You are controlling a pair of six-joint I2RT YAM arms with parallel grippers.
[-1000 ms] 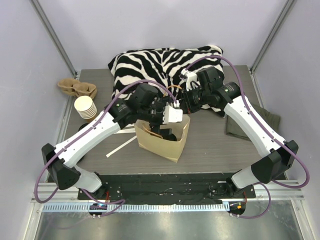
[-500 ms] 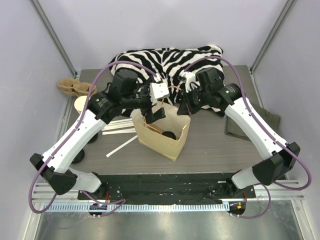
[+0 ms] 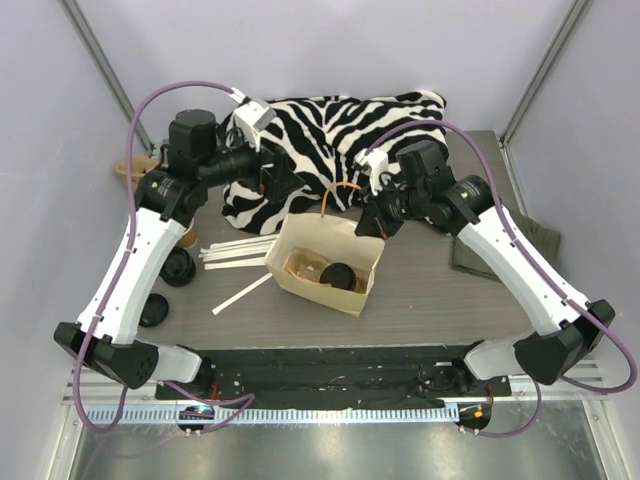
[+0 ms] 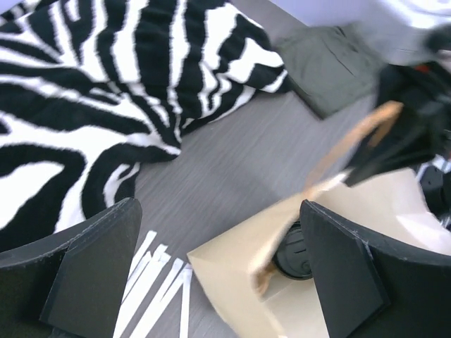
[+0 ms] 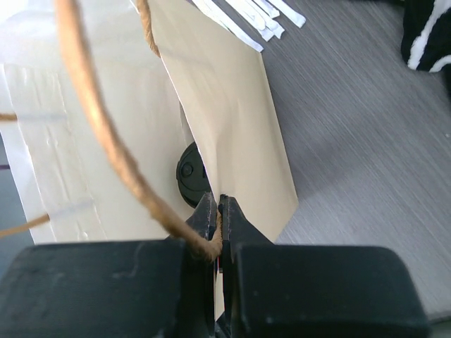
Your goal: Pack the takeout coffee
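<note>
Right gripper [image 3: 368, 222]: jaws pinched fully together on the twine handle [image 5: 106, 134] of the paper bag [image 3: 315, 300]. In the right wrist view the cord comes out from between the fingertips and arcs upward. The grip is above the bag's far right corner.

Left gripper [image 4: 218, 211]: jaws spread as wide as they go, with nothing between them and nothing touched. It hangs over the zebra-print cloth [image 3: 340, 125], behind and to the left of the bag and apart from it.

Bag: stands on the bench [image 3: 440, 290] with its mouth open upward.
- Contents: the takeout coffee [image 3: 337, 274] sits at the bottom, black lid up, toward the right half.
- Only the lid shows; the bag walls hide the cup's kraft side.
- A brownish item lies just to its left inside the bag; I cannot identify it.

Outside the bag:
- White flat strips [image 3: 235, 255] lie on the bench just left of the bag.
- Two loose black lids [image 3: 178, 268] lie further left, close to the left arm.
- An olive cloth [image 3: 470, 255] lies at the right, partly under the right arm.

Hard to make out:
- The bag's second handle [image 4: 352, 141] is blurred in the left wrist view.
- A tan object [image 3: 128, 168] at the far left is mostly covered by the left arm and cannot be identified.
- The right wrist view cuts off most of the bag.
</note>
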